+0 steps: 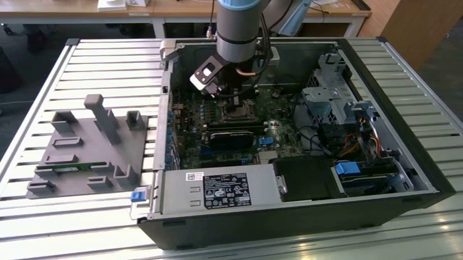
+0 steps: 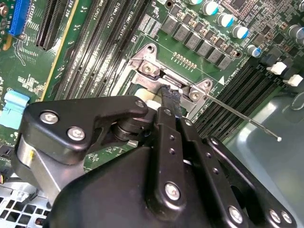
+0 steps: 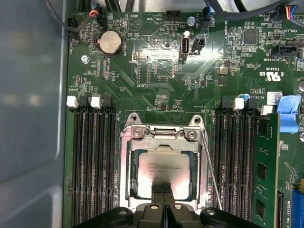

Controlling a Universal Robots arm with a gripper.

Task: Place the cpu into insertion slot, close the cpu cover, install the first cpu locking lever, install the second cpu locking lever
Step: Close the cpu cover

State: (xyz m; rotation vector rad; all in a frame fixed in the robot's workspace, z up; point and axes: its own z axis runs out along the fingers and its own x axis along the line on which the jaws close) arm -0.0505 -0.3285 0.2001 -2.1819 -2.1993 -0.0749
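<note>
The cpu [image 3: 161,164], a square chip with a dull silver top, lies in its socket on the green motherboard. The silver cpu cover [image 3: 127,161] lies down around it, the chip showing through its window. My gripper [image 3: 163,189] is shut, its black fingertips together and resting at the edge of the chip and cover. In the second wrist view the fingertips [image 2: 169,95] touch the cover's hinge end [image 2: 152,71]. A thin wire locking lever [image 3: 211,171] runs along one side of the socket and angles away from it, its free end [image 2: 277,138] out over the memory slots. In the exterior view my gripper [image 1: 233,102] hangs just above the socket [image 1: 237,114].
Black memory slots [image 3: 92,161] flank the socket on both sides, with a green memory module [image 3: 266,166] beyond one bank. A coin battery [image 3: 110,42] sits further up the board. The open case [image 1: 405,162] holds drive bays and cables. A grey fixture [image 1: 87,146] lies on the slatted table.
</note>
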